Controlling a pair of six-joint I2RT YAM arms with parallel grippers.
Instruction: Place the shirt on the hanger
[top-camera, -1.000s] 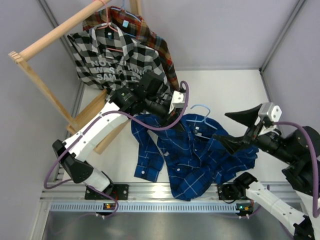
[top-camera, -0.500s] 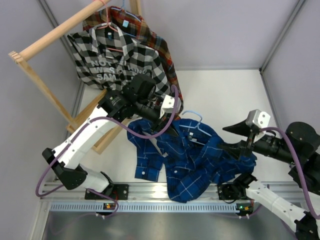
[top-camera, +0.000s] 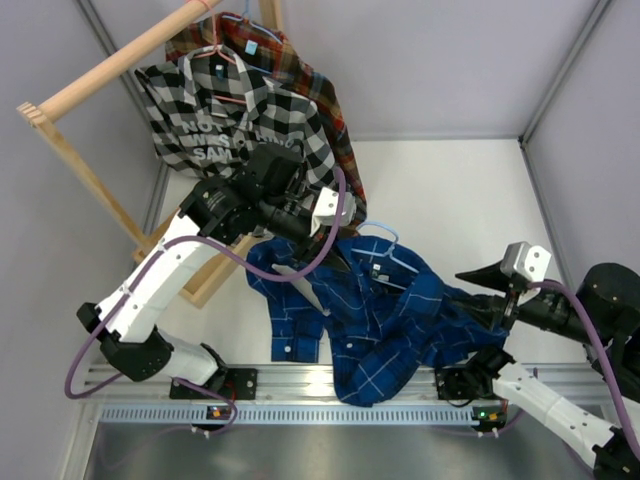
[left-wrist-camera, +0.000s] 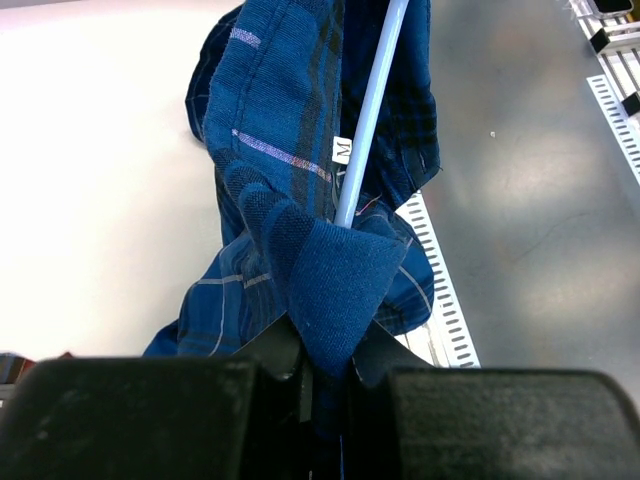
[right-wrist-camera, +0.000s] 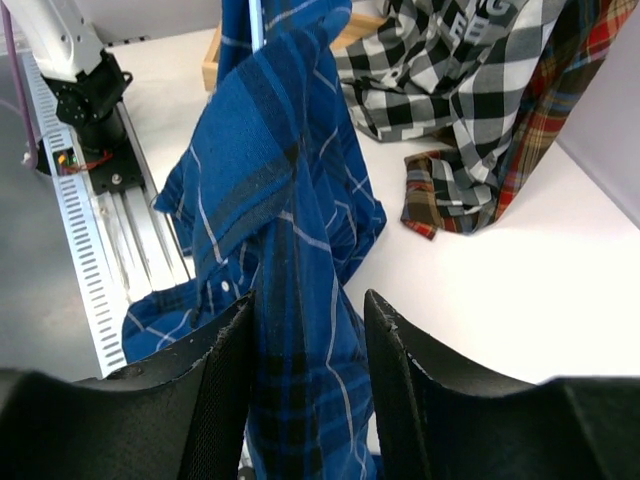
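The long-sleeved dark blue plaid shirt (top-camera: 400, 310) lies crumpled on the white table (top-camera: 450, 190), between the two arms. Its collar end is lifted at the left side. The left gripper (left-wrist-camera: 322, 345) is pressed together on a thick fold of this blue fabric, and no gap shows between its fingers. The thin light-blue wire hanger (left-wrist-camera: 375, 110) runs straight away from this fold, inside the collar, beside a small white size label. From above, its curved hook comes out of the collar toward the back wall.

The right gripper (right-wrist-camera: 310, 300) stands over the right end of the shirt. Its two fingers are apart, and a hanging band of the fabric is between them. It touches the one finger, while a thin gap shows at the other.

The lower hem of the shirt lies over the metal rail (top-camera: 300, 385) at the near edge. Bare white surface shows behind the shirt and to its right, up to the grey walls. At the far left, near the left arm, a black-and-white checked shirt (top-camera: 240, 120) and a red-brown plaid shirt (top-camera: 320, 90) hang on a wooden rack (top-camera: 120, 65).
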